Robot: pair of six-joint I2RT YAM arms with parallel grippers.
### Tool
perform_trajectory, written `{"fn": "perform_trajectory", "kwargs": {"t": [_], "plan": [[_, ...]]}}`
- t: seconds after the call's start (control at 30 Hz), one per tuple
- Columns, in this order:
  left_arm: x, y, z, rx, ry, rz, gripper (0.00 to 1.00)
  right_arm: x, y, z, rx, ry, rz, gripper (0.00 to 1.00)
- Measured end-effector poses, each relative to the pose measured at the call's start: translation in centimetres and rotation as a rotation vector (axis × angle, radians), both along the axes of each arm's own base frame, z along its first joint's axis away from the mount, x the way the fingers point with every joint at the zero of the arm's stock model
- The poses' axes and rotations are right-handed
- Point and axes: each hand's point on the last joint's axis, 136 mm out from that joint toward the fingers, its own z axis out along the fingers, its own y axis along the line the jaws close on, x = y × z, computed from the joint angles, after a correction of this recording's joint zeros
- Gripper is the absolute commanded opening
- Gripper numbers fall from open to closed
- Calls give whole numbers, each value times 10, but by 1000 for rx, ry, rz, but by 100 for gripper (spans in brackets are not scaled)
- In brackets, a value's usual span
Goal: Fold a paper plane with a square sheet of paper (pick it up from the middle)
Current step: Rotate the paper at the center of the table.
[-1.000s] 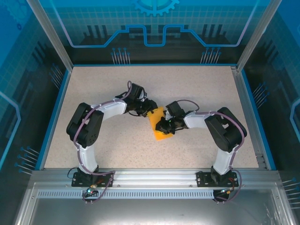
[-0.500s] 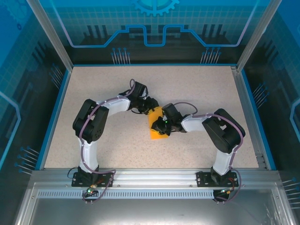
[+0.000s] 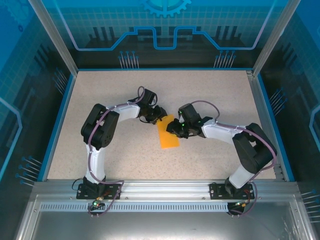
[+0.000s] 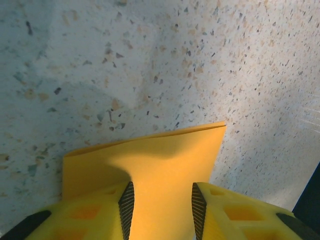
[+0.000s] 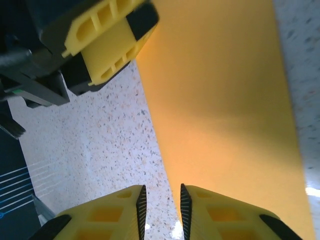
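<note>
The square sheet of paper [image 3: 168, 136] lies mid-table as a narrow orange-yellow folded strip, flat on the speckled top. My left gripper [image 3: 159, 118] is at its far end. In the left wrist view the jaws [image 4: 162, 192] stand apart with the paper [image 4: 165, 160] under and between them, its left part slightly lifted. My right gripper [image 3: 174, 129] is at the strip's right edge. Its jaws [image 5: 161, 192] are slightly apart over the paper's [image 5: 220, 100] long edge, pinching nothing. The left gripper's yellow fingers [image 5: 107, 37] show beyond it. The paper plane is not yet finished.
A raised blue rim [image 3: 62, 115] borders the speckled table [image 3: 100, 100]. Metal corner posts [image 3: 52, 35] stand at the back. The aluminium rail [image 3: 160, 187] with both arm bases runs along the near edge. Both forearms meet low over the table's middle.
The right gripper's jaws have parted and it has shifted up and right to the strip's edge, its elbow swinging outward. The paper lies about as long as before. The left gripper stays at the far end.
</note>
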Motion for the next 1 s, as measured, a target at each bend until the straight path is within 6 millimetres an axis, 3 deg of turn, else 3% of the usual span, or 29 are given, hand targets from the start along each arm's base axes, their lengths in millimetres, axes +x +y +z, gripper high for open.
{"fn": "perform_trajectory", "kwargs": {"t": [0.13, 0.23, 0.53, 1.0], "plan": [[0, 0, 2, 0, -14, -17, 44, 2, -35, -16, -52, 32, -41, 36], [0, 0, 7, 1, -28, -26, 46, -3, -50, -26, -84, 68, -52, 37], [2, 0, 17, 1, -51, -40, 46, -10, -48, -27, -66, 79, -4, 39], [3, 8, -1, 24, -7, -43, 45, -17, -43, -45, -65, 132, 45, 43]]}}
